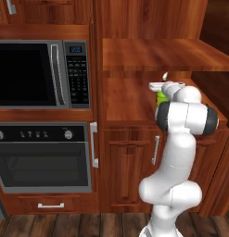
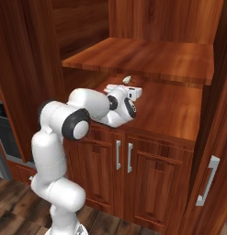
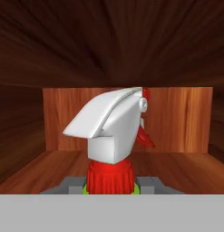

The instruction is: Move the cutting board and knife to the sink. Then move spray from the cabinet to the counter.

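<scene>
The spray (image 3: 111,131) stands upright in the cabinet's open niche (image 2: 170,105), its whitish trigger nozzle and red collar close before the hand camera. A strip of its green body (image 1: 161,97) shows beside the hand in the left base view, and the nozzle tip (image 2: 127,79) pokes up above the wrist. My gripper (image 3: 111,186) is reached into the niche and shut on the spray's neck, one grey fingertip (image 3: 68,185) on each side. The arm stretches level over the niche floor (image 1: 130,99).
A wooden shelf board (image 1: 157,55) hangs low over the niche, just above the hand. To the left stand a microwave (image 1: 41,74) and an oven (image 1: 41,157). Below the niche are panelled doors with silver bar handles (image 2: 124,156).
</scene>
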{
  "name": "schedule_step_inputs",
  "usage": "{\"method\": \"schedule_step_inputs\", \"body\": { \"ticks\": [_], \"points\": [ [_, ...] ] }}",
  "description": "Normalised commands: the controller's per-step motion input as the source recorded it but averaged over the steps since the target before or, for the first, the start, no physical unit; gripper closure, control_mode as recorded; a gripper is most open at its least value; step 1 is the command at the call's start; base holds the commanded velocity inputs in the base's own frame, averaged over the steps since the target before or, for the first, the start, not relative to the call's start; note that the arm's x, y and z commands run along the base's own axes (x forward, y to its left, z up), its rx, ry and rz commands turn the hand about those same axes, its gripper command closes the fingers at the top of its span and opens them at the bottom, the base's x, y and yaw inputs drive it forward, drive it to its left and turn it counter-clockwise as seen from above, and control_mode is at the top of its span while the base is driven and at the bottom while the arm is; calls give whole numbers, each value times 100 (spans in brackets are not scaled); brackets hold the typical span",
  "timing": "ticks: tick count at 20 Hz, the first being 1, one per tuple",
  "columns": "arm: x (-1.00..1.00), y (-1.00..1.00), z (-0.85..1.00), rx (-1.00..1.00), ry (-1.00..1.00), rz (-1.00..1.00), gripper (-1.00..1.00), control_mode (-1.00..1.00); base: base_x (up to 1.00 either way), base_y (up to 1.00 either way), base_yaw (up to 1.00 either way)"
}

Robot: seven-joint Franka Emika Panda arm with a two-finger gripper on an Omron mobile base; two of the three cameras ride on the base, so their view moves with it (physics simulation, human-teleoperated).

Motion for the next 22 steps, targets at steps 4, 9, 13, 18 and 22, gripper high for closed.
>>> {"method": "schedule_step_inputs", "body": {
  "ticks": [4,9,13,18,22],
  "points": [
    [-71,0,33,0,0,-7,100,-100,0,0,0],
    [-95,0,8,0,0,-4,100,-100,0,0,0],
    [-92,0,17,0,0,-5,100,-100,0,0,0],
    [-82,0,45,0,4,-7,100,-100,0,0,0],
    [-79,0,52,0,10,-8,100,-100,0,0,0]
  ]
}}
